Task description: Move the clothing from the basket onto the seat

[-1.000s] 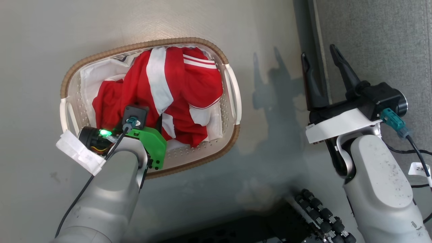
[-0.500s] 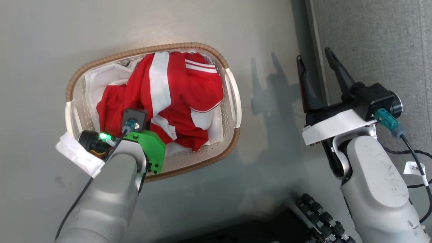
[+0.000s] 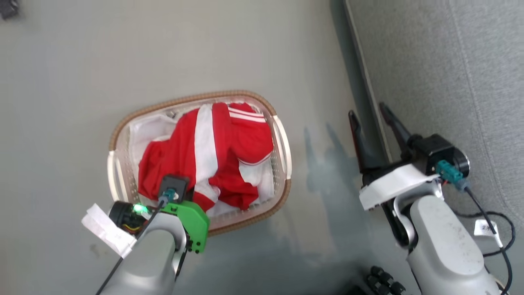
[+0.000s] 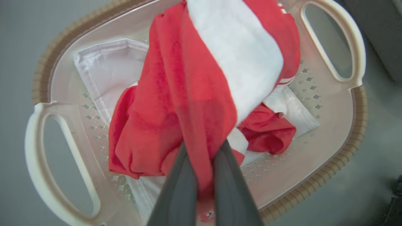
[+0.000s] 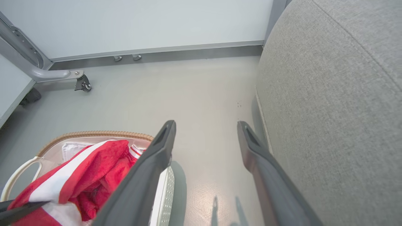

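Left gripper [image 4: 202,147], open a second ago, now clamps a red fold of the clothing [image 4: 163,103], still inside the basket [image 4: 358,119] left of the seat [image 3: 430,61]; right gripper [image 3: 367,109] stands open, empty; the lift and transfer can likely begin.

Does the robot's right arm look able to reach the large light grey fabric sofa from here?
Probably yes: the right gripper hangs open right beside the sofa, and nothing stands between them.
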`<state>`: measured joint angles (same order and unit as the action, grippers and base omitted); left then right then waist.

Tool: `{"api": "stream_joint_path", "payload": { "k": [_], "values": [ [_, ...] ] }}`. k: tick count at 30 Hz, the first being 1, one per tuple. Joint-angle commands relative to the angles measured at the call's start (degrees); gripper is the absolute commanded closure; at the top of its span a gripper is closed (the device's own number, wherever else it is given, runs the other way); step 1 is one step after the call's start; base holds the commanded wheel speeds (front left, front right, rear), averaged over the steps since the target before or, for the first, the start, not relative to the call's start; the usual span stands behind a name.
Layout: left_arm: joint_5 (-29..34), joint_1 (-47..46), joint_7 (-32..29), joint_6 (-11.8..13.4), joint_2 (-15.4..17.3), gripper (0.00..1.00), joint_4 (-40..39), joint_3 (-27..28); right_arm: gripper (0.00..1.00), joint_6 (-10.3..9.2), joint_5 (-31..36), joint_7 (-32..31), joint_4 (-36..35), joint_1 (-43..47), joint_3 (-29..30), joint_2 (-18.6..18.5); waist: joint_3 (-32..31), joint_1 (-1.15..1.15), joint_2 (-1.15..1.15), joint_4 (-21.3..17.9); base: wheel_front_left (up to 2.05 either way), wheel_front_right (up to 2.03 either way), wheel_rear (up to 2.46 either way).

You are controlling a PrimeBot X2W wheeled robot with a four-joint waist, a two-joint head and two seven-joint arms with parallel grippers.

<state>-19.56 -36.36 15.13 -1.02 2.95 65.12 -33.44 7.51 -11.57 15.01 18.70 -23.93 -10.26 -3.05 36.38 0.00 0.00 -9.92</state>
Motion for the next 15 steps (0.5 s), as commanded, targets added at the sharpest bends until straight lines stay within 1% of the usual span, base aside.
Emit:
{"api": "stream_joint_path", "payload": {
  "k": [1, 6, 12, 15],
  "values": [
    [0.18, 1.41, 0.03, -0.17, 0.26, 1.0, -0.72, 0.16, 0.0, -0.03, -0.33, 0.25, 0.49, 1.11, -0.2, -0.18, -5.82, 0.0, 0.0, 1.51, 0.0, 0.0, 0.0],
    [2.03, 5.72, 0.03, -0.07, 0.46, 1.0, -5.96, 0.27, 0.0, -0.03, -1.15, 0.24, 2.04, 3.89, -0.18, -0.11, -11.42, 0.0, 0.0, 2.31, 0.0, 0.0, 0.0],
    [3.89, 10.09, 0.03, 0.1, 0.78, 1.0, -11.67, 1.96, 0.0, -0.03, -2.02, 0.24, 2.83, 6.62, -0.44, -0.04, -16.91, 0.0, 0.0, 3.26, 0.0, 0.0, 0.0],
    [4.71, 11.84, 0.04, -0.25, 0.79, 1.0, -14.98, 3.14, 0.0, -0.03, -2.29, 0.24, 3.1, 8.11, -0.29, -0.05, -19.35, 0.0, 0.0, 3.94, 0.0, 0.0, 0.0]
  ]
}}
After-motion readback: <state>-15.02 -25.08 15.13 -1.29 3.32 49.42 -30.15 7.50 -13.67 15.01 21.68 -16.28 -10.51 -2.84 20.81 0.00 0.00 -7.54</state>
